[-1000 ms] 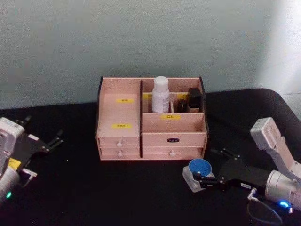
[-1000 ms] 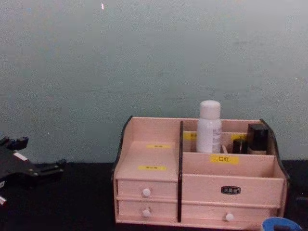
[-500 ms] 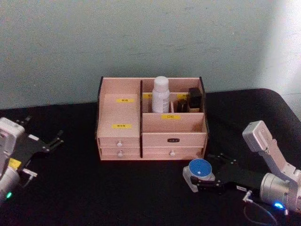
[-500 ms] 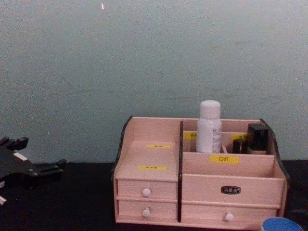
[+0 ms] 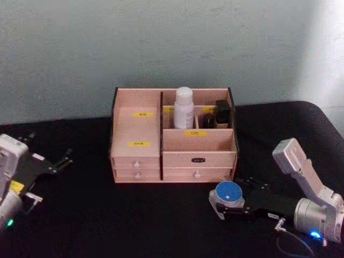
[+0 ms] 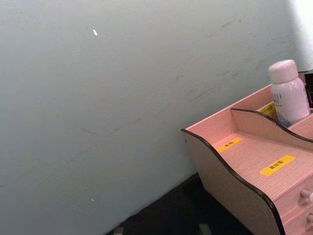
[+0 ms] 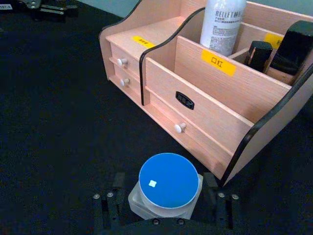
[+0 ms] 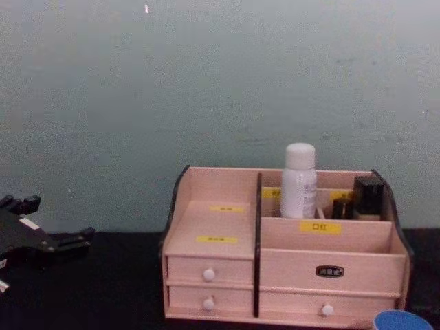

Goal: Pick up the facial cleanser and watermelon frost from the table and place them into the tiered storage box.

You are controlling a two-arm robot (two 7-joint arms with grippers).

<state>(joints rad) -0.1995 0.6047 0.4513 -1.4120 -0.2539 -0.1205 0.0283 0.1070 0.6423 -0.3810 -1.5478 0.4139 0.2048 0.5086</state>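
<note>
The watermelon frost, a short clear jar with a flat blue lid, stands on the black table in front of the tiered storage box's right corner. My right gripper reaches in from the right, and its fingers stand open on both sides of the jar, not yet shut on it. The blue lid peeks in at the chest view's lower edge. The facial cleanser, a tall white bottle, stands upright in a back compartment of the tiered storage box. My left gripper rests open at the far left.
Small black containers share the box's back right compartments beside the bottle. The box stands against a grey-green wall. Black tabletop stretches open in front of and left of the box.
The jar was upright a second ago and still stands upright between the right fingers. The right wrist has drawn slightly left and lower. The left arm has not moved.
</note>
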